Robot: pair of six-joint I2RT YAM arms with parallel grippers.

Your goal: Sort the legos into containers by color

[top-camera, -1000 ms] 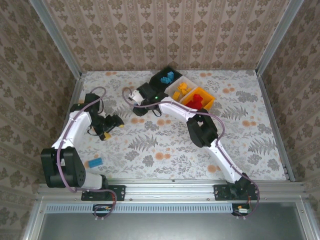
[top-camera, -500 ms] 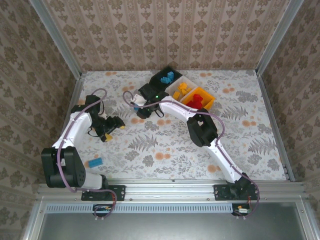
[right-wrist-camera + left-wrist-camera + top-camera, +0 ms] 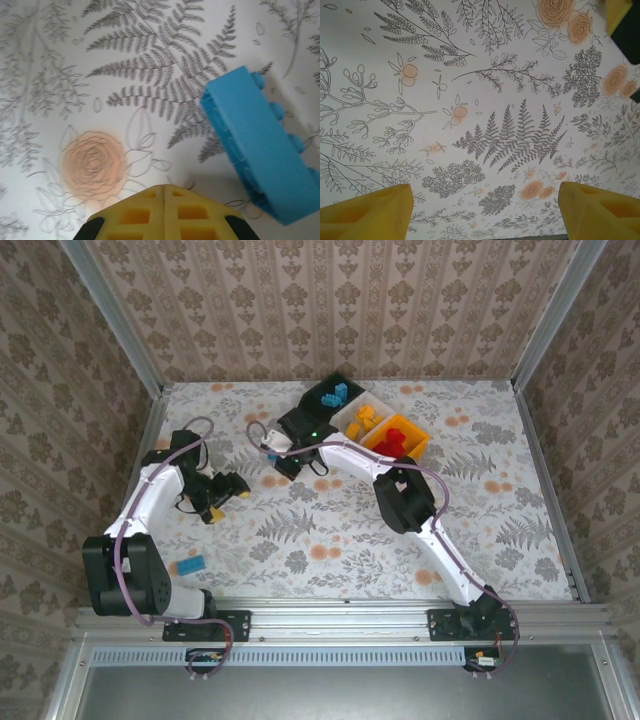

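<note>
Note right gripper (image 3: 272,452) drawn slightly nearer since a second ago, now shut empty. Locate blue lego (image 3: 260,155) on table just beside fingertips, rightward in wrist view, apparently untouched, long axis diagonal. Disregard left gripper (image 3: 485,210): open, well apart.

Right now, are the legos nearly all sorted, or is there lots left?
Almost there. Blue bricks sit in the black bin, yellow bricks in the white bin, red bricks in the orange-yellow bin. Nothing is in hand: the right gripper is shut, empty, beside a loose blue brick; the left gripper is open. Left: that brick and a second blue brick by the left arm's base.
</note>
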